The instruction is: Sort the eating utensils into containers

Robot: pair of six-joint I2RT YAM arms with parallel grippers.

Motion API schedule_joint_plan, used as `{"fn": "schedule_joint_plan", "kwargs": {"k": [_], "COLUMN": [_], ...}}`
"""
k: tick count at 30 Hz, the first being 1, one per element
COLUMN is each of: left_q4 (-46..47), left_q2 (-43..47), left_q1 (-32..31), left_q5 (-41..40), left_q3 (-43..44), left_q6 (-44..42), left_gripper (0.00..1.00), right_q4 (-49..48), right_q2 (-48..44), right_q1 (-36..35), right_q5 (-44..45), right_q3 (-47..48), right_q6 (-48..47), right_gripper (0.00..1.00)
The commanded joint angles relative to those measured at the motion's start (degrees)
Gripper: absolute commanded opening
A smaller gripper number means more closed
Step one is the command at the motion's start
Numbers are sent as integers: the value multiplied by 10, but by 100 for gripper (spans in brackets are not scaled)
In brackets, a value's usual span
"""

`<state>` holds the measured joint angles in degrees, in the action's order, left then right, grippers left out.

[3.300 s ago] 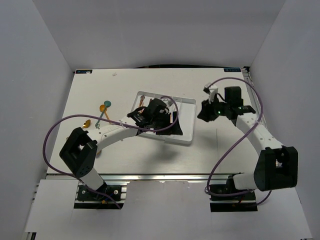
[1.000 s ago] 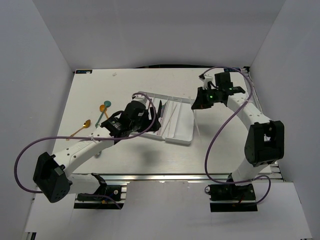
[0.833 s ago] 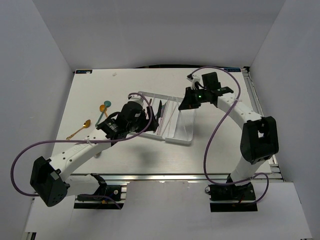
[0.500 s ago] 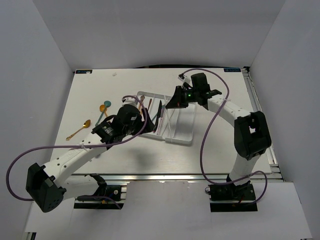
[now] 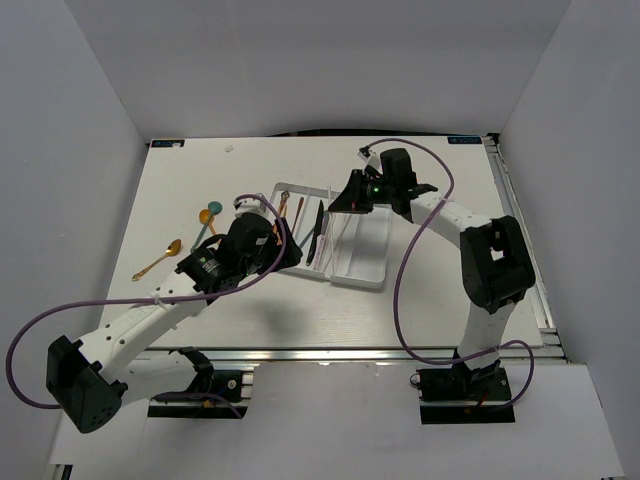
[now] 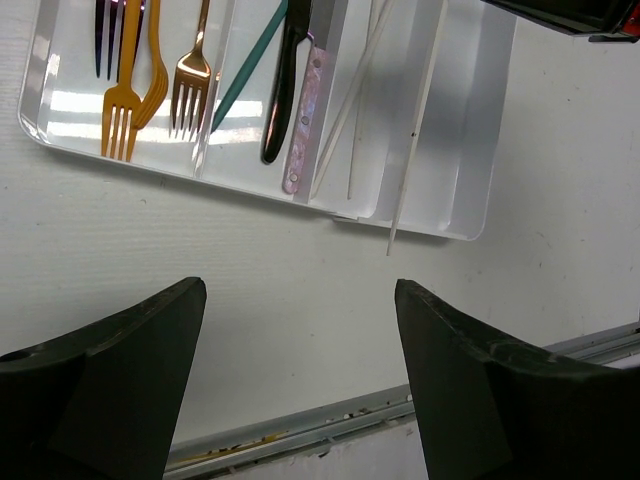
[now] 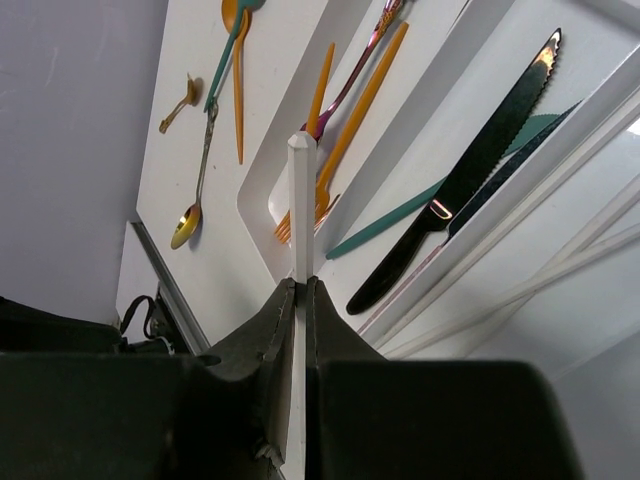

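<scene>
We see the left end effector (image 5: 283, 250) at the near left corner of the white tray (image 5: 368, 255) and the right end effector (image 5: 347, 197) over its far edge. A black knife (image 5: 314, 232) lies between them. Beyond the left end effector's left side, a teal spoon (image 5: 215, 210) and a gold spoon (image 5: 172, 247) rest on the tabletop (image 5: 420, 310).

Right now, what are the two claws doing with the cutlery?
Left gripper open, empty, near white plastic tray. Right gripper shut on thin pale chopstick above tray. Gold, teal spoons lie outside tray, unsorted.

Forks (image 6: 120, 120), knives (image 6: 285, 90), chopsticks (image 6: 420, 100) in tray (image 6: 487, 100) (spoons (image 5: 206, 217) outside)
</scene>
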<state>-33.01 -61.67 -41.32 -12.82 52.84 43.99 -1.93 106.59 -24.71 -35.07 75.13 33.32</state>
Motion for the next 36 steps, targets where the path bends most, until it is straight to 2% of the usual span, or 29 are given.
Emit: {"fn": "schedule_joint_plan", "kwargs": {"k": [1,14,23,24,29,32,36], "left_q4": [-6,-19,-51,-57,-88,-93,-112], "left_q2": [7,7,3,1,-4,1,-8], "left_q1": [5,11,33,45,120,166,235], "left_q5": [-11,-18,-25,-24,17,41,60], "left_q3": [-5,-5,6,9,3,0,5], "left_q6": [1,0,-10,-11,-33,-54,-80], "left_gripper": [88,88,90,90,89,89,89], "right_q4": [-38,-37,-27,-25,-21,-22,-17], "right_q2": [5,37,64,64,72,77,69], "right_q1": [2,20,34,34,36,40,47], "right_q5": [13,48,74,76,87,89,82], "right_q3": [-6,4,15,15,15,19,26], "right_q6": [3,-29,-65,-69,-81,-82,-84], "right_gripper": [0,0,6,11,21,22,29]}}
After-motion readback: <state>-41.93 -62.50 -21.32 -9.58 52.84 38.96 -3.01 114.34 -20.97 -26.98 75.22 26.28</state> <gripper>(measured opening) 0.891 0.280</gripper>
